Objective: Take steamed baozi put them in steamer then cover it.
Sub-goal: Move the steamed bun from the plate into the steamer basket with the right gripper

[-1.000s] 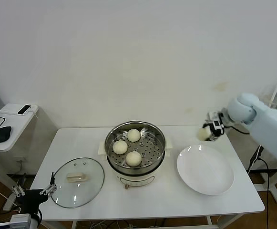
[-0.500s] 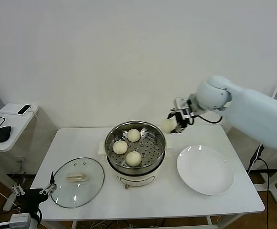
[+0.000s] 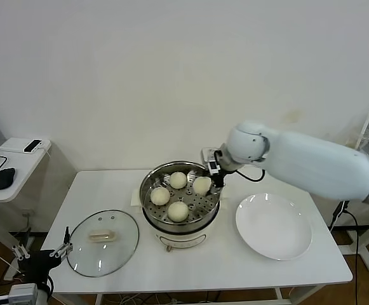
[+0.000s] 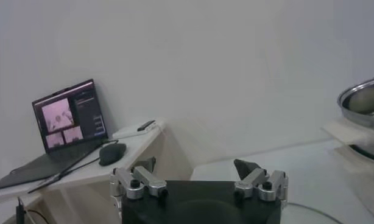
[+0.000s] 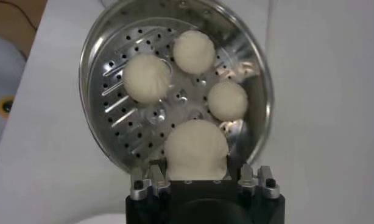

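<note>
Three cream-white baozi [image 3: 178, 180] [image 3: 160, 196] [image 3: 178, 211] lie on the perforated tray of the shiny steamer [image 3: 144, 190]. My right gripper [image 3: 213, 176] is shut on a fourth baozi [image 3: 202, 185] and holds it low over the tray's right side. In the right wrist view this baozi [image 5: 196, 149] sits between the fingers, with the other three [image 5: 147, 78] [image 5: 194, 52] [image 5: 228, 100] beyond it. The glass cover [image 3: 103, 242] lies flat on the table, left of the steamer. My left gripper [image 3: 41, 251] is open and parked near the table's front left corner.
A bare white plate [image 3: 274, 225] lies right of the steamer. A side desk [image 3: 19, 166] at the left holds a mouse [image 3: 3, 178] and a laptop [image 4: 68, 115]. A white wall stands close behind the table.
My right gripper has carried the baozi leftward from above the plate's far side and brought it over the steamer. The left arm has hardly moved.
</note>
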Robot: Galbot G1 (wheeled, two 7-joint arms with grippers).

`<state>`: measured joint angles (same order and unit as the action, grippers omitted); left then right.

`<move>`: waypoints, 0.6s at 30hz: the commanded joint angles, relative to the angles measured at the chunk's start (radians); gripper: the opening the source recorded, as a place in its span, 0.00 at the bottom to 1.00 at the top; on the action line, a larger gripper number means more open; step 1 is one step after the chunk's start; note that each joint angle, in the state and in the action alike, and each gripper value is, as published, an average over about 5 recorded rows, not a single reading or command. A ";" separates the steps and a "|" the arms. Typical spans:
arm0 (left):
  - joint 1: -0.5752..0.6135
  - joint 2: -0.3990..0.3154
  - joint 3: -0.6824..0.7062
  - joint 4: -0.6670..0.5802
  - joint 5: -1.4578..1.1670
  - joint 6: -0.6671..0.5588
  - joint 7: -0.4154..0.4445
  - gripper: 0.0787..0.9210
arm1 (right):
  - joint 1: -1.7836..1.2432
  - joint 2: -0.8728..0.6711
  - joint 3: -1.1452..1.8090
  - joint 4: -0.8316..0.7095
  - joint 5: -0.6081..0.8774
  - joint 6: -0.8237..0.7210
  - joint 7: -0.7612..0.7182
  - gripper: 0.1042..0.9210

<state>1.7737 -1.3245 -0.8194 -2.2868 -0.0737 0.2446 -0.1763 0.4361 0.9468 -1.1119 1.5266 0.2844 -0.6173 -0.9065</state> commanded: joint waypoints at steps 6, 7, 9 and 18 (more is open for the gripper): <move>0.002 0.007 -0.007 0.002 -0.002 0.000 0.002 0.88 | -0.067 0.096 -0.028 -0.111 -0.004 -0.037 0.057 0.63; 0.001 0.007 -0.008 0.001 -0.003 0.000 0.002 0.88 | -0.071 0.099 -0.026 -0.115 -0.007 -0.037 0.057 0.63; 0.000 0.007 -0.010 -0.001 -0.004 0.000 0.002 0.88 | -0.078 0.103 -0.025 -0.121 -0.013 -0.037 0.059 0.63; 0.000 0.007 -0.010 -0.008 -0.004 0.000 0.002 0.88 | -0.098 0.118 -0.010 -0.153 -0.033 -0.030 0.069 0.63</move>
<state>1.7734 -1.3194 -0.8281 -2.2940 -0.0775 0.2448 -0.1745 0.3577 1.0444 -1.1250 1.4072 0.2640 -0.6421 -0.8501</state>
